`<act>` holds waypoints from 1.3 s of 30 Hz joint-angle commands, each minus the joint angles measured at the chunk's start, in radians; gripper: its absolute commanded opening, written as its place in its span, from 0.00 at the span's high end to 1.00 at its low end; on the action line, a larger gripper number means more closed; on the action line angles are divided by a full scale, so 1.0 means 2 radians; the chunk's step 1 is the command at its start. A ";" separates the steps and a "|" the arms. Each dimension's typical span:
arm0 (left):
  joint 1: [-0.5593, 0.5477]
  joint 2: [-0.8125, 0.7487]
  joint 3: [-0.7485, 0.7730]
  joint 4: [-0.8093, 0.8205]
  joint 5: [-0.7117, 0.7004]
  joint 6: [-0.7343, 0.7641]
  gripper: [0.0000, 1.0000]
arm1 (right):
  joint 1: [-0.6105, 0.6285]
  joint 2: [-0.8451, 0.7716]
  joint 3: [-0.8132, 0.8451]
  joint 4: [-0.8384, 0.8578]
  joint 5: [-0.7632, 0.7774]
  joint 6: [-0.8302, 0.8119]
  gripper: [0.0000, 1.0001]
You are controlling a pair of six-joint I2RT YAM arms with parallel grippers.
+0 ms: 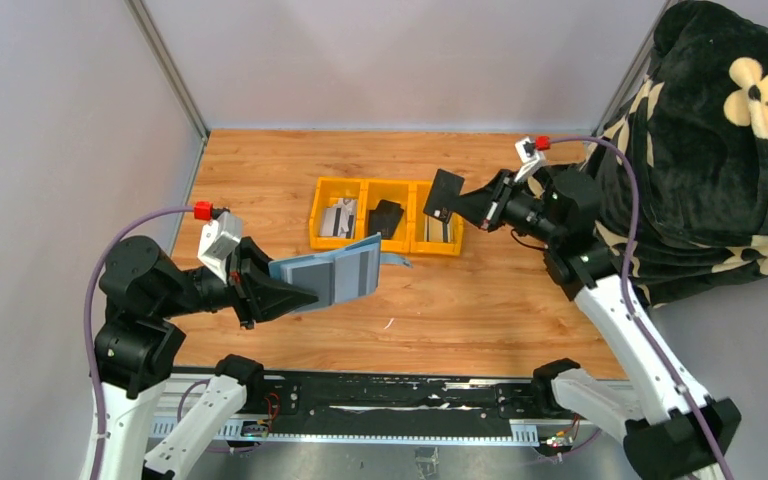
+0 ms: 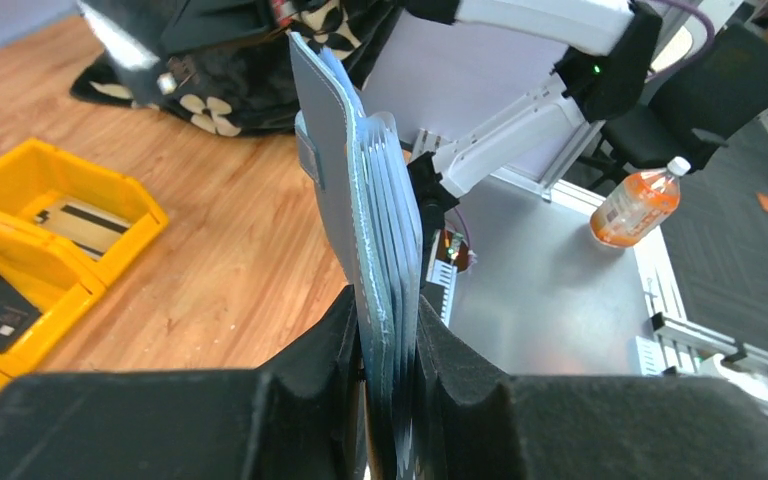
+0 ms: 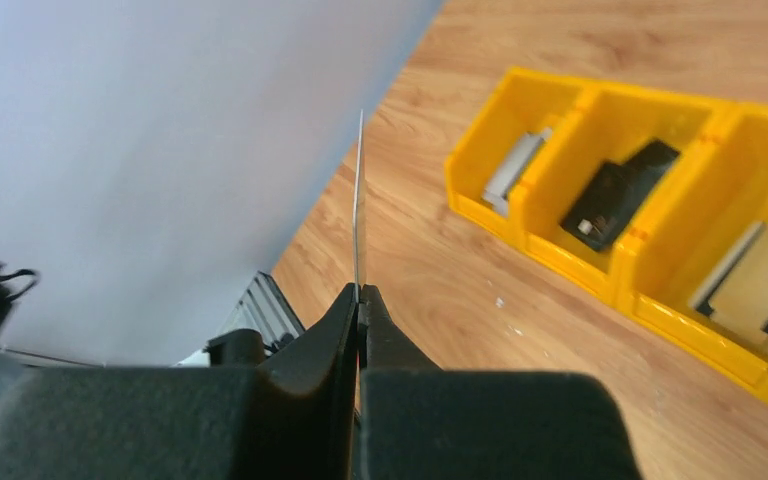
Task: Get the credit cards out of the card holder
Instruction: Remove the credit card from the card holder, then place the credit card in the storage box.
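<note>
My left gripper [image 1: 295,295] is shut on the blue-grey card holder [image 1: 335,272], held up above the wooden table with its slotted side open. The left wrist view shows the card holder [image 2: 360,200] edge-on, clamped in the left gripper [image 2: 390,350]. My right gripper [image 1: 472,207] is shut on a credit card [image 1: 445,193] that looks dark from above and hangs over the tray's right compartment. Seen from the right wrist, that credit card [image 3: 359,200] is a thin upright line rising from the right gripper [image 3: 359,295]. Other cards [image 1: 340,217] [image 1: 442,228] lie in the tray.
A yellow three-compartment tray [image 1: 360,182] sits mid-table, with black cards [image 1: 387,217] in its middle bin. A dark flowered blanket [image 1: 720,150] fills the right side. Grey walls close the back and left. An orange bottle [image 2: 638,205] stands beyond the table.
</note>
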 commanded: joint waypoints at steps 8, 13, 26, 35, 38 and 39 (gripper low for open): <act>-0.003 -0.009 0.025 -0.007 0.001 0.048 1.00 | 0.028 0.230 0.073 -0.056 0.037 -0.069 1.00; -0.003 -0.002 0.030 -0.019 -0.003 0.060 1.00 | 0.060 0.342 0.166 -0.099 0.093 -0.087 1.00; -0.003 0.001 0.027 -0.046 -0.004 0.095 1.00 | 0.088 0.537 0.322 -0.138 0.146 -0.097 1.00; -0.003 0.018 0.033 -0.085 -0.016 0.139 1.00 | 0.101 0.571 0.345 -0.136 0.164 -0.097 1.00; -0.003 0.020 0.033 -0.091 -0.019 0.147 1.00 | 0.102 0.570 0.343 -0.133 0.172 -0.096 1.00; -0.003 0.021 0.034 -0.092 -0.020 0.147 1.00 | 0.101 0.570 0.342 -0.133 0.173 -0.096 1.00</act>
